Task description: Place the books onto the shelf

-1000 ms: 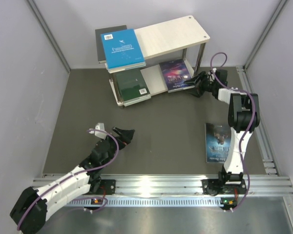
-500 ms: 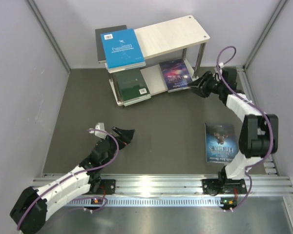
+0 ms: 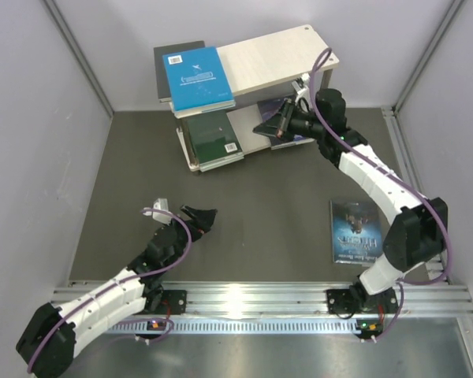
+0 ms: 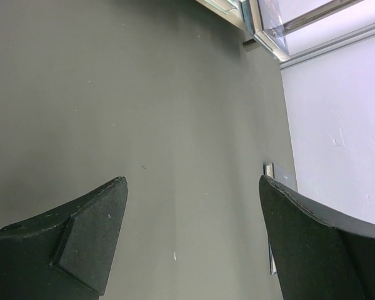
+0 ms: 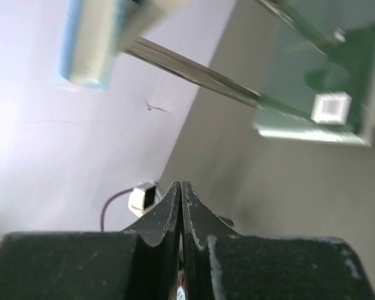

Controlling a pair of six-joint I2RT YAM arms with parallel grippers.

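Note:
The shelf point(image 3: 276, 51) stands at the back of the table. A bright blue book point(image 3: 195, 79) lies on its top board over a dark one point(image 3: 172, 53). On the lower board lie a dark green book point(image 3: 211, 138) and a starry book point(image 3: 284, 142), partly hidden by my right gripper point(image 3: 266, 126). That gripper is shut, raised in front of the top board; nothing shows between its fingers point(image 5: 169, 209). Its wrist view shows the green book point(image 5: 312, 62) and a post point(image 5: 194, 72). Another starry book point(image 3: 352, 230) lies flat on the table. My left gripper point(image 3: 201, 216) stands open over bare table.
Grey walls close in the table on the left, back and right. An aluminium rail point(image 3: 260, 299) runs along the near edge with both arm bases. In the left wrist view, the open left gripper point(image 4: 192, 181) faces the dark mat, with a shelf corner point(image 4: 256, 19) far ahead.
My right arm has swung left from beside the shelf's right end and up, to the front of its top board, and its jaws have shut. The left arm has not moved.

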